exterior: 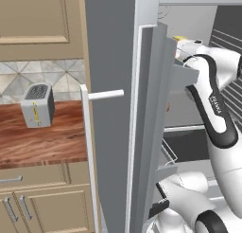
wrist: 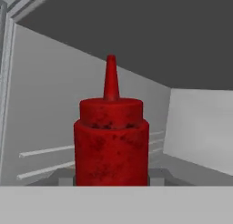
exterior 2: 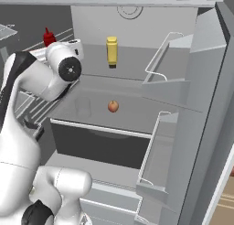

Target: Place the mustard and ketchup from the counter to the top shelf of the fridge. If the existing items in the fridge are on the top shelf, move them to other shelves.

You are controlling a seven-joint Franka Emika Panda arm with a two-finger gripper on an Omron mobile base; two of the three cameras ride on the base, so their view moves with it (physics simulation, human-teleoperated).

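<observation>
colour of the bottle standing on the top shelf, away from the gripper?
Yellow: the mustard, cap included. Clearest in the right base view.

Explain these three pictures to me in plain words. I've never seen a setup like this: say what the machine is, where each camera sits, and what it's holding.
It is a white robot arm on a drivable base, reaching into an open fridge. Two pictures come from cameras on the base, behind the arm to its left and right. The third looks along the hand. The gripper is shut on the ketchup, a red bottle held upright up near the top shelf. The mustard already stands there. A small orange-red fruit lies one shelf lower. Outside, a toaster sits on the wooden counter.
</observation>
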